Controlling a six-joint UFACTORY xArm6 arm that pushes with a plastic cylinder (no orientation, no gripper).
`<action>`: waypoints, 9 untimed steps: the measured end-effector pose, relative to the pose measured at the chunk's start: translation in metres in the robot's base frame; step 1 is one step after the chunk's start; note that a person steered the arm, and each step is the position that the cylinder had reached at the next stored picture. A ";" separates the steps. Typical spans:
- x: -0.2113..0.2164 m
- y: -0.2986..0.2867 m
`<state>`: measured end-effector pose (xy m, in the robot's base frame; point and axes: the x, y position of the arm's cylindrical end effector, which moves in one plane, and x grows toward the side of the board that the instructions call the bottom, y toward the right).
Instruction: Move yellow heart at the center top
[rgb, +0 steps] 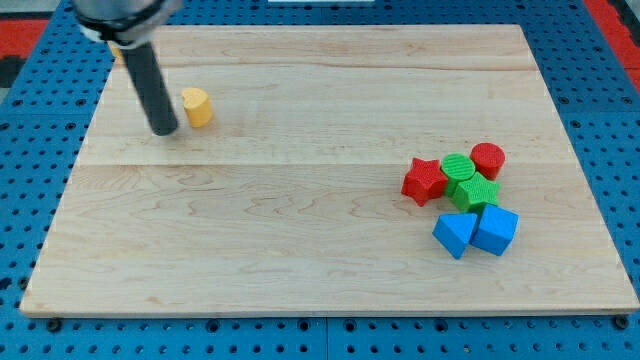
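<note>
Board (300, 250): you are looking at a wooden top, mostly bare around its centre and the view's top.
Cluster: a red star (423, 181), a red cylinder (488, 159), two green blocks (465, 178) and two blue blocks (476, 231) are sitting close together, at the view's right.
Yellow heart (197, 106): it is lying at the view's upper left.
My tip (165, 131): it is a bare rod with no fingers to open or close, moving just beside the heart, on its left.
Next move: you are probably pushing rightward; free room is waiting there.

red star (423, 180) | red cylinder (488, 159) | two green blocks (459, 168) (476, 192) | two blue blocks (454, 235) (495, 230) | wooden board (300, 250)
</note>
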<state>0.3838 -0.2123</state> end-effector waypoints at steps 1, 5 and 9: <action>-0.001 -0.011; -0.069 0.142; -0.017 -0.023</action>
<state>0.3667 -0.2350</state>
